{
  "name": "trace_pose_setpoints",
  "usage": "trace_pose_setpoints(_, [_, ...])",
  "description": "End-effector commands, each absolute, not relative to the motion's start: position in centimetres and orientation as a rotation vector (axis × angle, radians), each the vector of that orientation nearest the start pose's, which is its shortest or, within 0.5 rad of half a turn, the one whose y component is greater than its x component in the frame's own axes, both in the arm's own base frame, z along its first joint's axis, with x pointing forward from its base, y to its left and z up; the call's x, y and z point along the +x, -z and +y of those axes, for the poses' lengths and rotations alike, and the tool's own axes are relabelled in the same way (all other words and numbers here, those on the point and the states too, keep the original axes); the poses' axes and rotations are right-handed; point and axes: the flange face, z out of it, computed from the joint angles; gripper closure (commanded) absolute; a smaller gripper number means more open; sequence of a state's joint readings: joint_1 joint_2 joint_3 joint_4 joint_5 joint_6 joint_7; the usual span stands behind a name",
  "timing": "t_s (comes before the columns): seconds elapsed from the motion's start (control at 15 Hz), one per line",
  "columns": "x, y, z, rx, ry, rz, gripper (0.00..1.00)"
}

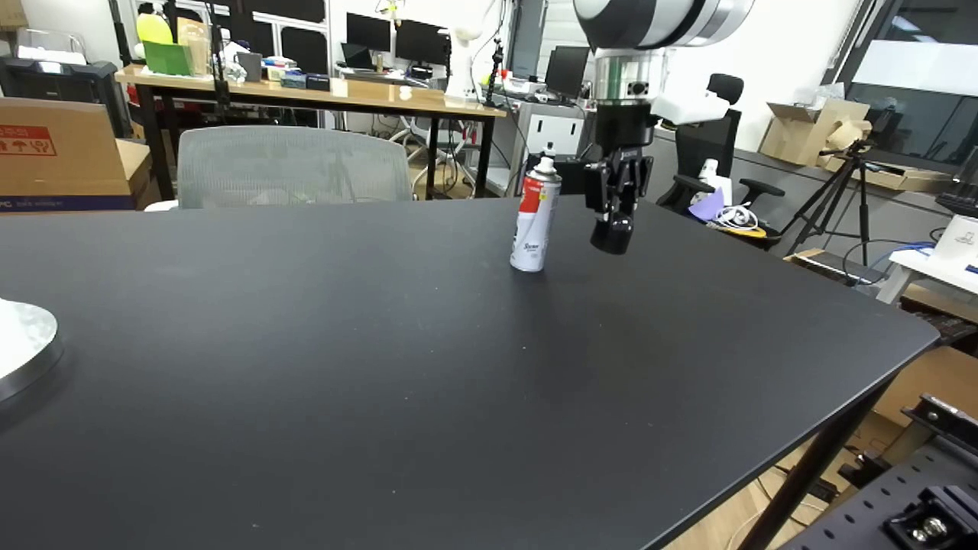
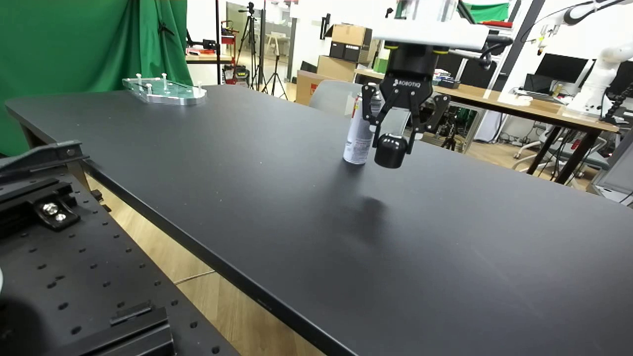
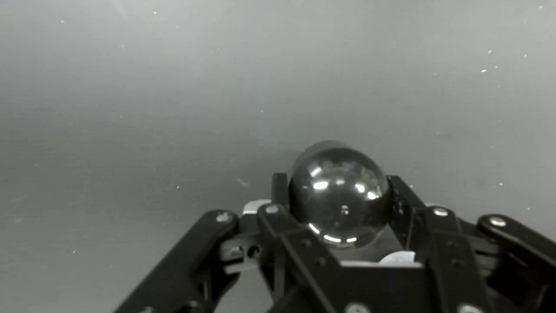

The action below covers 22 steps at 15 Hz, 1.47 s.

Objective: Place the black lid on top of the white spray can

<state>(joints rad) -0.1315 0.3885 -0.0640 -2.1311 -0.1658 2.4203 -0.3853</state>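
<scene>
The white spray can [image 1: 533, 229] with a red band and narrower top stands upright on the black table in both exterior views [image 2: 358, 141], near the chair-side edge. My gripper [image 2: 392, 142] is shut on the black lid [image 2: 389, 156], whose rounded end faces up. The lid [image 1: 611, 237] is in the air above the table, beside the can and apart from it, lower than the can's top. In the wrist view the shiny domed lid [image 3: 340, 195] sits between both fingers. A pale sliver shows behind the gripper there; I cannot tell whether it is the can.
The black table [image 1: 367, 367] spreads around the can. A grey mesh chair [image 1: 294, 168] stands behind its far edge. A clear plate with pegs [image 2: 168, 95] lies at the table's far end. A white object with a metal rim [image 1: 30, 351] is at the left edge of an exterior view.
</scene>
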Motion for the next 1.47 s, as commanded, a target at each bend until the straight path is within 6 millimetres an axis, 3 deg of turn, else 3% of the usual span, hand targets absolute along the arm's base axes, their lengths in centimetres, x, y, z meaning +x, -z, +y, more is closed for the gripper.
trace_pose_setpoints(0.0, [53.8, -26.9, -10.2, -3.221, -0.163, -0.555, 0.68])
trace_pose_setpoints(0.47, [53.7, -35.7, -7.1, -3.238, -0.065, -0.675, 0.68])
trace_pose_setpoints(0.67, [54.0, -38.2, -5.4, -3.231, -0.032, -0.725, 0.68])
trace_pose_setpoints(0.93, [55.4, -38.8, -4.2, -3.203, -0.044, -0.776, 0.68])
trace_pose_setpoints(1.4, [59.2, -37.1, -3.5, -3.18, -0.117, -0.832, 0.68])
